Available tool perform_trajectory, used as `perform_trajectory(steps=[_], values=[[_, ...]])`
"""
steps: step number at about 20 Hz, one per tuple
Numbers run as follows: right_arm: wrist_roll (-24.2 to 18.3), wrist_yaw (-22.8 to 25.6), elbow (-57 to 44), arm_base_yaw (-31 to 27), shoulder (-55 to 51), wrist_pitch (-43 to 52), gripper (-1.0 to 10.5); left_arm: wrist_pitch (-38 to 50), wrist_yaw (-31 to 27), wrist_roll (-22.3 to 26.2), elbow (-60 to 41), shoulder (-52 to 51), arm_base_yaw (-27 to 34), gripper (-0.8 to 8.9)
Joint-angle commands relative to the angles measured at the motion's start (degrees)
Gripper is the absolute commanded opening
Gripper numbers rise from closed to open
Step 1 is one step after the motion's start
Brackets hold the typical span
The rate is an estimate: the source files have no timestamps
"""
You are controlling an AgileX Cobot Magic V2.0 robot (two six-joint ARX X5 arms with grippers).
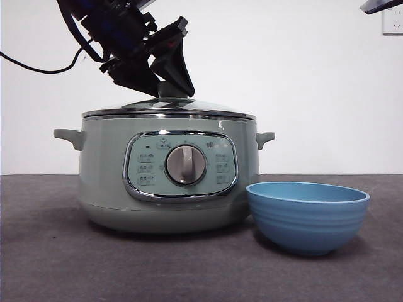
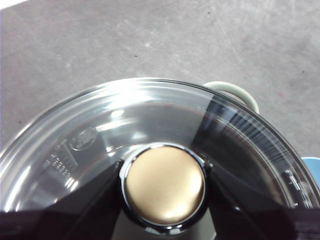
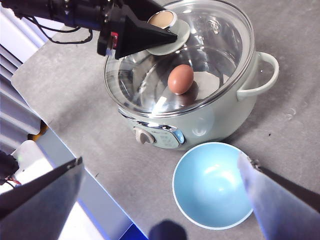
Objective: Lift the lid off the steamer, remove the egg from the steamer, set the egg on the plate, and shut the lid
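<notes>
Gripper (image 1: 165,88) at knob of lid (image 1: 169,107), lid on steamer (image 1: 126,182); plate (image 1: 307,216) beside.

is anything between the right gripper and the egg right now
Yes. The lid sits closed on the steamer, covering the egg inside. The left gripper has its jaws either side of the lid's knob. The right gripper waits above the plate.

A pale sage-green steamer (image 1: 104,170) with clear lid (image 3: 210,45), brown-orange egg (image 3: 180,79), blue ribbed bowl (image 1: 307,217) on grey table (image 1: 50,251).
</notes>
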Motion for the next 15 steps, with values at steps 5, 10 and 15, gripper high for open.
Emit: perform_trajectory(steps=[5,10,15], values=[[-0.02,0.02,0.20,0.13,0.04,0.39,5.4,-1.77,-0.04,0.39,-0.20,0.22,-0.33,-0.08],[0.00,0.02,0.20,0.13,0.04,1.57,5.4,-1.90,-0.09,-0.02,-0.17,-2.99,-0.33,-0.08],[0.00,1.81,0.20,0.13,0.04,2.71,5.4,-2.16,-0.09,0.00,-0.17,-10.29,-0.33,-0.08]])
